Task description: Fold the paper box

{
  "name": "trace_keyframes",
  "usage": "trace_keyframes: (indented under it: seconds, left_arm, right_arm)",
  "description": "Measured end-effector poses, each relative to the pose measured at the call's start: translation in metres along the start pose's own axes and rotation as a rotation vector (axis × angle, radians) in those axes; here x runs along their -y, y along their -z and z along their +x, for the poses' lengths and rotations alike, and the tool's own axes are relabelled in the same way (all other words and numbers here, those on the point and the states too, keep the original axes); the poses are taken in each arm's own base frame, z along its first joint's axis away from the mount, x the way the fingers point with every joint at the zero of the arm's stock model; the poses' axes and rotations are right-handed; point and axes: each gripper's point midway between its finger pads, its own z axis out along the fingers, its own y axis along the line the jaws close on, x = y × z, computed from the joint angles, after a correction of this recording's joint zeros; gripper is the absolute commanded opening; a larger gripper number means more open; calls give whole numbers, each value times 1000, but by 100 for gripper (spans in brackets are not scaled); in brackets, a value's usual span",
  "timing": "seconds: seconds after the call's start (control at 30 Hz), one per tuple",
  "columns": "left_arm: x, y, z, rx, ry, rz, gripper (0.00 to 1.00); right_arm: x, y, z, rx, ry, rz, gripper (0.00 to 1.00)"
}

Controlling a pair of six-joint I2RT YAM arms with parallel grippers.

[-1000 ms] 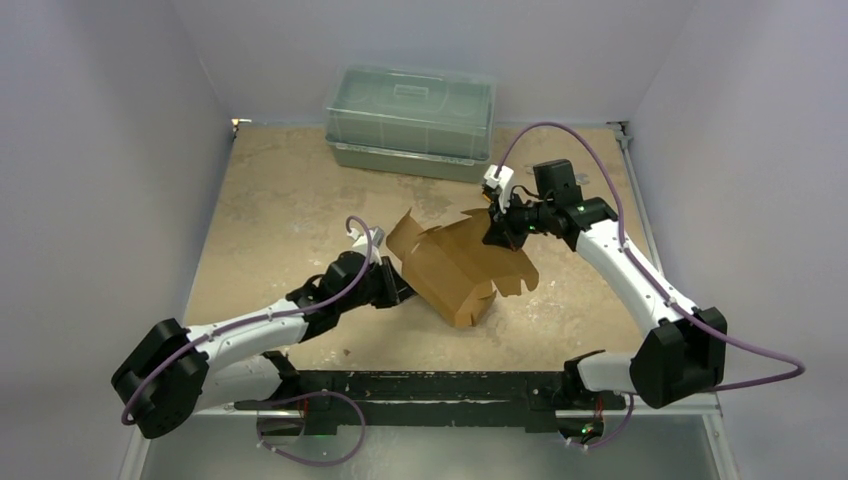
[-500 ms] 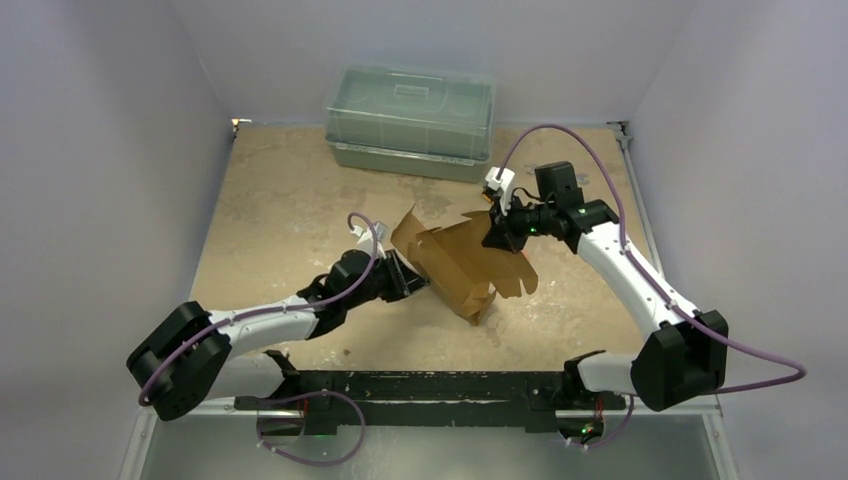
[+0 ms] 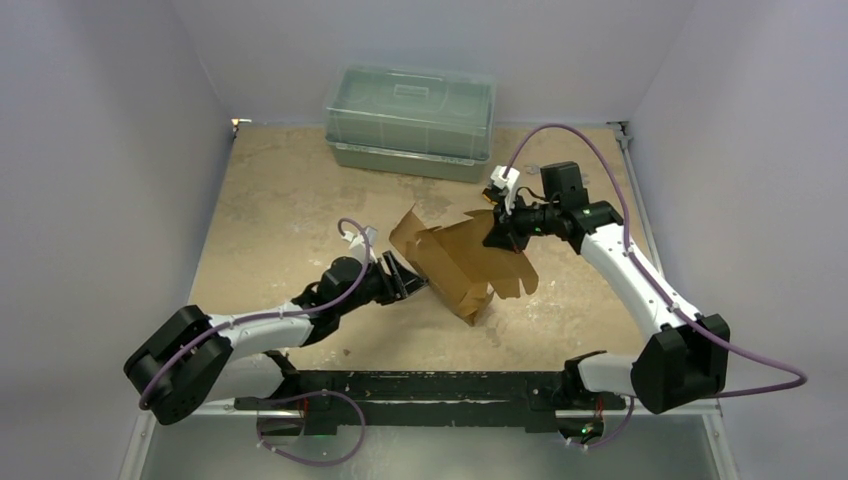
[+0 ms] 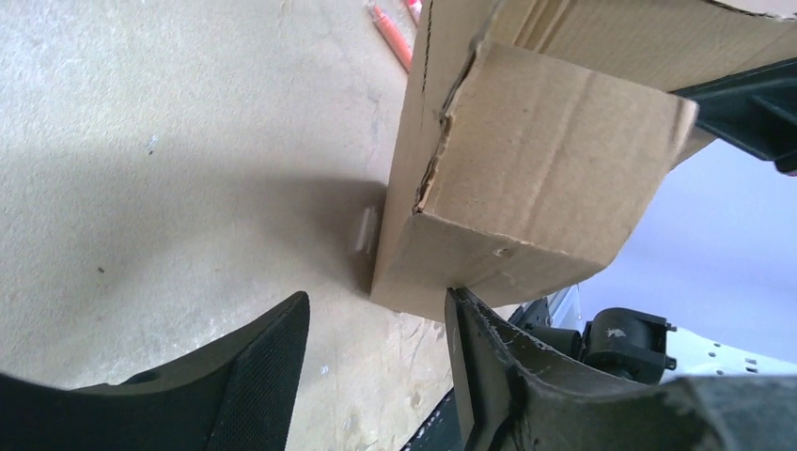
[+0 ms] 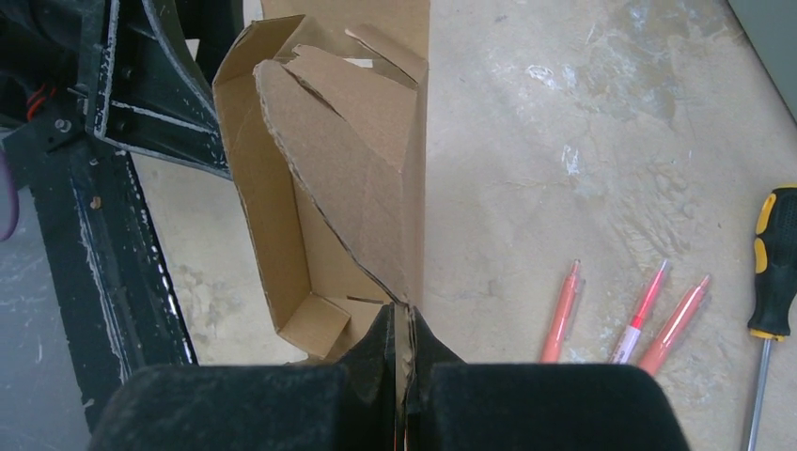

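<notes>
Left gripper [image 4: 378, 303], shut a second ago, now stands open, paper box [image 4: 536, 160] just ahead; right gripper [image 5: 402, 329] stays pinched on it.

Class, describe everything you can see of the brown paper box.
The paper box is plain brown thin cardboard, partly folded into an open sleeve with loose, ragged-edged flaps. It stands tilted mid-table, its lower end at the table. The right gripper is shut on one flap's edge; the open left gripper sits at its lower corner, contact unclear.
</notes>
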Motion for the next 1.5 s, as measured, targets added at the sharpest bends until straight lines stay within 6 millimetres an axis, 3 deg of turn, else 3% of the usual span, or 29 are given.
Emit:
trace_keyframes:
  seconds: [0.47,0.87,1.0,1.23,1.5]
  left_arm:
    - [16,-5,-12,53,-164,106,57]
    - [22,-3,-18,100,-175,160,61]
    - [19,-4,-21,112,-167,163,51]
    - [18,-6,-24,125,-146,171,23]
    - [17,-10,-20,109,-136,182,23]
  right_arm:
    - [-7,1,-2,36,-24,-59,0]
    - [-13,2,-6,57,-24,-97,0]
    - [-14,2,-6,60,-24,-101,0]
    - [-13,3,-6,64,-28,-104,0]
    - [-12,2,-3,55,-38,-95,0]
